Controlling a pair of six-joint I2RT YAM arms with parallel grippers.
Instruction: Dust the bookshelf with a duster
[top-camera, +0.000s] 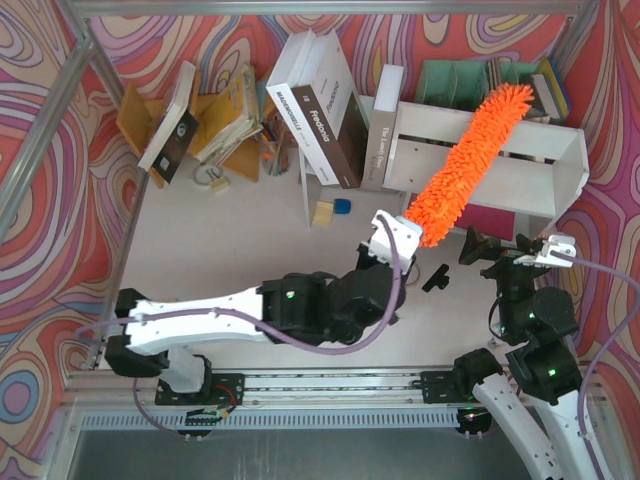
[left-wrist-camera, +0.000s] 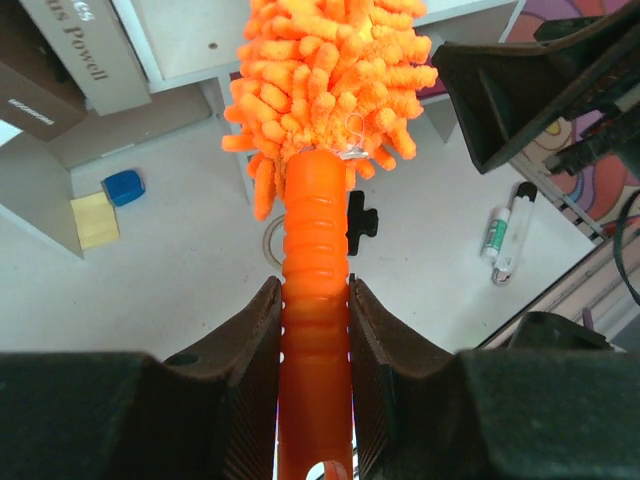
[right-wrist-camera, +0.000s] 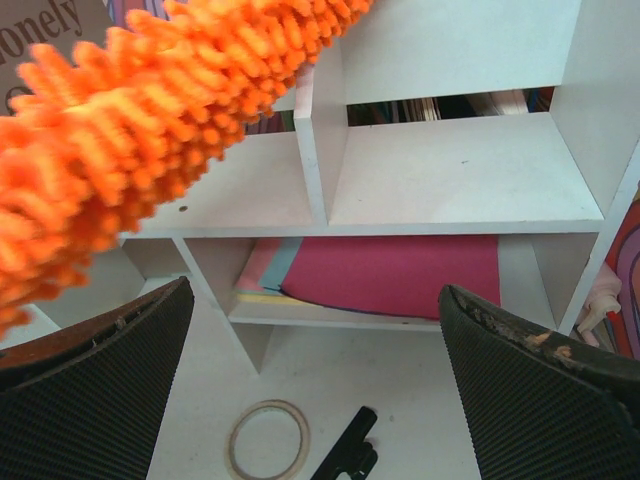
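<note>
Slanting across the bookshelf from front to back, the duster is seen with its fluffy head over the middle divider; contact cannot be told. Its ribbed handle is clamped between the left fingers just before the bookshelf. The right fingers are spread wide, nothing held, facing the bookshelf front. A tape ring is seen on the worktop before it.
</note>
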